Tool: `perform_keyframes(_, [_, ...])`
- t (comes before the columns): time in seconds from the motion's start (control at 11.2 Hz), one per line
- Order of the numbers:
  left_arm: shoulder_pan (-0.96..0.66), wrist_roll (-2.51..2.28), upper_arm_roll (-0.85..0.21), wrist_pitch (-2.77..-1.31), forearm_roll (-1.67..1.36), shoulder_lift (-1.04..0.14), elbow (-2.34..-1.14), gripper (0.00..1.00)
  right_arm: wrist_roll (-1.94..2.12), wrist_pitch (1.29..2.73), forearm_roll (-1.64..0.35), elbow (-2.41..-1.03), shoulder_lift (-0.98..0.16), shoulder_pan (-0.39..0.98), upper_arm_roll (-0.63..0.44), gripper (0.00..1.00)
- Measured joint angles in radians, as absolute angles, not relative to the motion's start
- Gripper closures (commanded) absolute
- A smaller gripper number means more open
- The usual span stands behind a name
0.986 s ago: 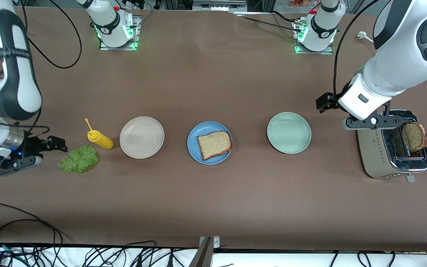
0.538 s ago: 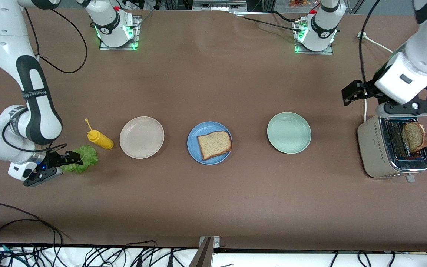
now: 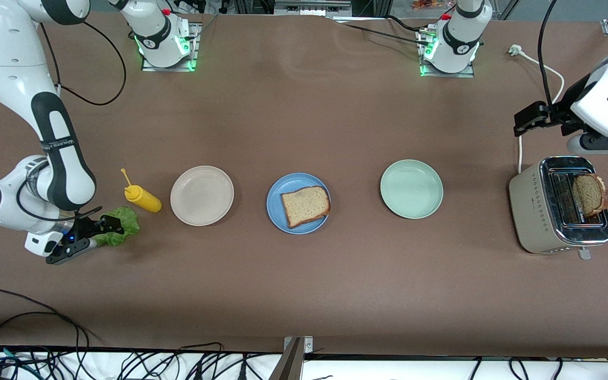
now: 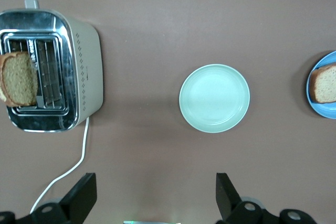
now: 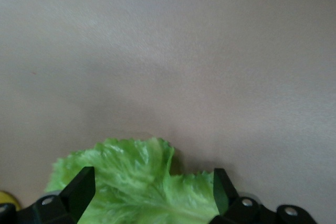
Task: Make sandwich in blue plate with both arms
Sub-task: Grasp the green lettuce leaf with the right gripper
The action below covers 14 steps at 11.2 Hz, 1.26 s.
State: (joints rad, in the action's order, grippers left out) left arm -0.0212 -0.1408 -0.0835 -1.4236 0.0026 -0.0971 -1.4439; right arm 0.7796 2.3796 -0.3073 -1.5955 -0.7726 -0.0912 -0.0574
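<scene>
Our right end effector (image 3: 104,228) hangs spread over the lettuce (image 3: 119,224), which looks limp and tearable; we'd pinch its thick edge. Left end effector (image 4: 156,198) waits spread.

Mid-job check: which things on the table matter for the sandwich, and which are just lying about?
For the job:
- round matte blue plate
- brown bread slice on it
- second brown slice in the silver toaster
- ruffled green lettuce leaf, under the open right claw

Lying about:
- round beige plate
- round pale green plate
- yellow squeeze bottle
</scene>
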Motion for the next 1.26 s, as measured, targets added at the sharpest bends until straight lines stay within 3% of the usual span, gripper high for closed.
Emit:
perform_keyframes(0.18, [-0.021, -0.087, -0.063, -1.462, 0.003, -0.031, -1.537, 0.0, 0.801, 2.409, -0.322, -1.595, -0.791, -0.092, -0.057, 0.76])
perform_keyframes(0.27, [-0.02, -0.043, -0.039, -1.476, 0.003, -0.008, -1.57, 0.0, 0.805, 2.41, -0.325, -1.593, -0.791, -0.092, -0.057, 0.93])
perform_keyframes(0.36, [-0.018, -0.011, -0.017, -1.483, 0.003, 0.005, -1.589, 0.0, 0.806, 2.41, -0.331, -1.591, -0.791, -0.092, -0.057, 1.0])
perform_keyframes(0.9, [-0.015, 0.011, -0.011, -1.491, 0.003, 0.013, -1.605, 0.0, 0.806, 2.375, -0.337, -1.585, -0.779, -0.091, -0.051, 1.0])
perform_keyframes(1.26, [-0.017, 0.012, -0.016, -1.494, 0.003, 0.014, -1.605, 0.0, 0.785, 2.275, -0.337, -1.572, -0.761, -0.091, -0.051, 1.0])
